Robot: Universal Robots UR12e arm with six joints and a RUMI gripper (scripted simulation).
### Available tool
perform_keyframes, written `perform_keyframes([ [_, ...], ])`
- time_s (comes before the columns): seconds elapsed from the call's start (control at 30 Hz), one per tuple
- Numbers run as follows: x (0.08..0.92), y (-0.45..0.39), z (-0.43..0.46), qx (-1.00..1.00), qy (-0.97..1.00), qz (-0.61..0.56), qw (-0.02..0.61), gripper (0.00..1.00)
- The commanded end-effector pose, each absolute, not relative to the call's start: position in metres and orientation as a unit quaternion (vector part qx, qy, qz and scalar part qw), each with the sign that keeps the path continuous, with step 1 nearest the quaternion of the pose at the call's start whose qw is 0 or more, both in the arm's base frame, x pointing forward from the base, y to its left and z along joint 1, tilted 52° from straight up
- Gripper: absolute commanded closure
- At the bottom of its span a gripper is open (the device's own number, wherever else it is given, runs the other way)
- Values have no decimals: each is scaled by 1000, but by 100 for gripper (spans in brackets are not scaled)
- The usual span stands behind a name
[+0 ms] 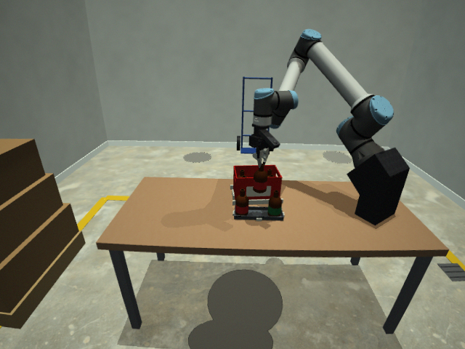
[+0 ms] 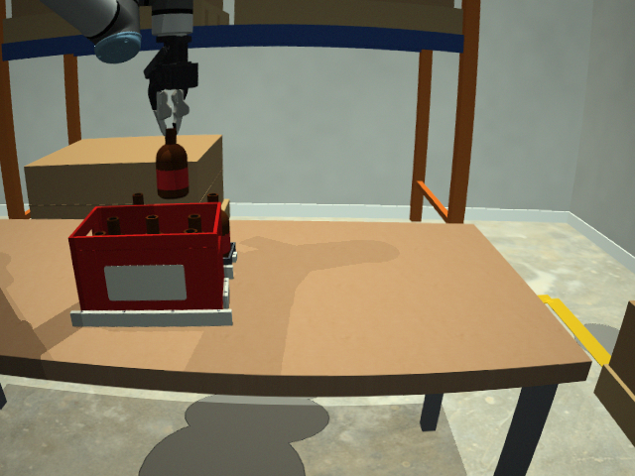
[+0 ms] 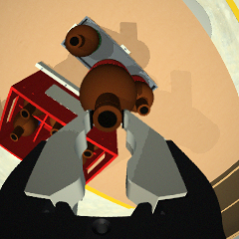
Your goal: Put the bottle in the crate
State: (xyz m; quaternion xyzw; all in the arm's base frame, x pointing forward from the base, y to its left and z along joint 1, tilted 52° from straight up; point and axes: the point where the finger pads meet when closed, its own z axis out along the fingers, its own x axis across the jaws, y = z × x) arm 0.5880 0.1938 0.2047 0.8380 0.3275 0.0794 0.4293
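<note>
My gripper [image 1: 261,165] [image 2: 172,131] [image 3: 108,111] is shut on the neck of a brown bottle with a red label [image 1: 259,185] [image 2: 172,178] [image 3: 106,87]. The bottle hangs upright, above the level of the crate rim and on its tray side. The red crate [image 1: 277,188] [image 2: 204,279] [image 3: 30,89] holds several brown bottles. In the exterior view no neck shows in the middle of its near row; the slot floor is hidden. The grey tray [image 1: 259,213] [image 3: 114,49] carries a red-label bottle [image 1: 241,207] [image 3: 143,98] and a green-label bottle [image 1: 274,206] [image 3: 80,42], both upright.
Light grey strips [image 2: 154,317] [image 3: 59,79] lie along the crate's base. The crate and tray stand close together on the brown table [image 1: 180,233] [image 2: 410,307]. Stacked boxes [image 1: 22,225] stand beyond the table's left side in the top view.
</note>
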Motion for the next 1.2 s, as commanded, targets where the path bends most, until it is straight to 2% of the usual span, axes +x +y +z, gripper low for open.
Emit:
perform_keyframes([
  [0.0,587,196,206,838,327,80,429,100],
  [1.17,579,208,218,838,327,80,429,100],
])
